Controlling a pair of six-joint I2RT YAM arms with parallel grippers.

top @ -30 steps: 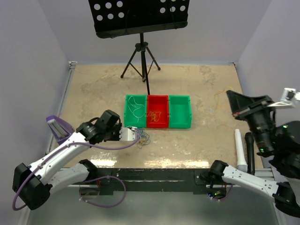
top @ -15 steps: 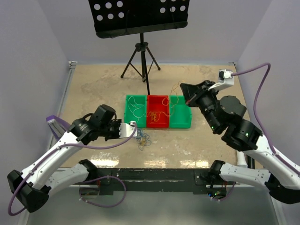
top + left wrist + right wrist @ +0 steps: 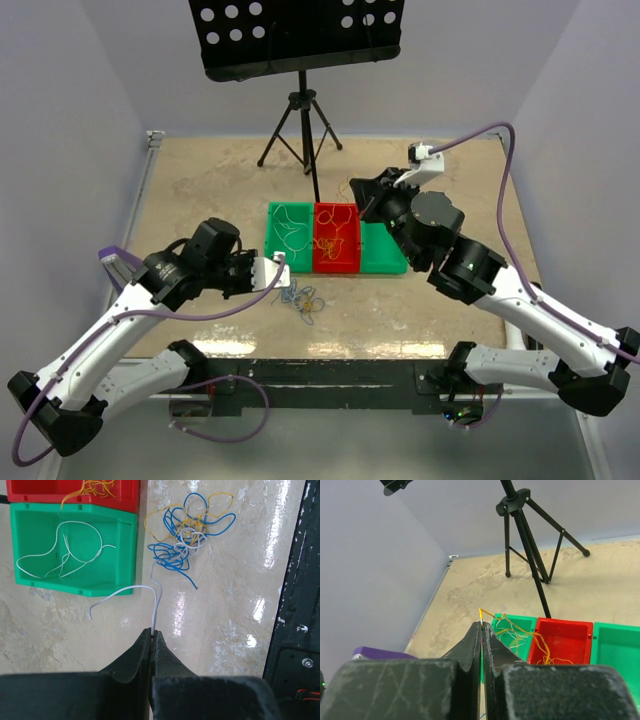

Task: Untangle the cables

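The cable clump (image 3: 187, 530), blue, yellow-orange and white strands, lies on the table in front of the bins; it also shows in the top view (image 3: 303, 298). My left gripper (image 3: 152, 631) is shut on a white wire (image 3: 156, 600) that runs up into the clump, its free end curling left. In the top view the left gripper (image 3: 283, 262) sits just left of the clump. My right gripper (image 3: 482, 623) is shut on a yellow-orange wire (image 3: 540, 642) that hangs down into the red bin (image 3: 570, 640). In the top view it (image 3: 355, 200) hovers over the red bin (image 3: 337, 268).
Three bins stand in a row: the left green bin (image 3: 272, 240) holds a white wire (image 3: 60, 550), the red one holds yellow wires (image 3: 92, 487), then the right green bin (image 3: 385, 262). A black tripod stand (image 3: 303, 110) stands behind them. The black table edge (image 3: 295, 630) is near.
My right arm swung in from the far right of the table to above the red bin, carrying the yellow wire. My left gripper rose, drawing up the white wire from the clump.
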